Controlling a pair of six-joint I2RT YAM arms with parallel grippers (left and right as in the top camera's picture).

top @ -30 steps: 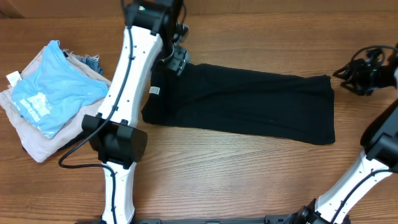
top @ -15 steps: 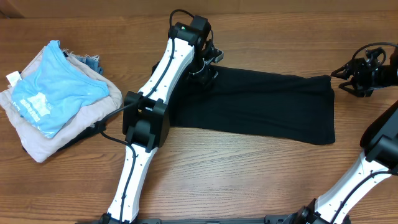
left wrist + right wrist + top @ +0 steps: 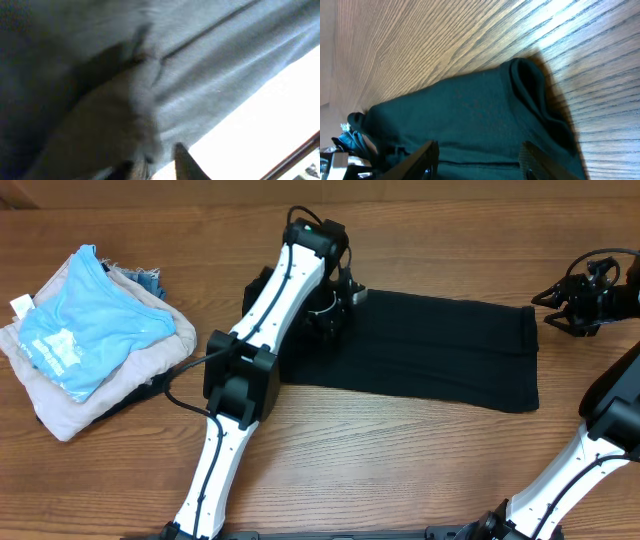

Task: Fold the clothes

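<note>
The clothes, a black shirt, lie flat across the middle of the table in the overhead view. My left gripper presses down on the shirt's left part, midway between its far and near edges. In the left wrist view the shirt's fabric fills the frame, and the left gripper has its fingers close together with a fold of cloth between them. My right gripper hovers by the shirt's far right corner. It stands open over the shirt's hem, gripping nothing.
A pile of garments sits at the table's left end, a light blue one on top of a pale beige one. The left arm's white links cross the shirt's left end and hide it. Bare wood lies in front of the shirt.
My left arm has swung right from the shirt's left end to the middle of its left part, and its jaws have closed in on the fabric. The right gripper has barely moved.
</note>
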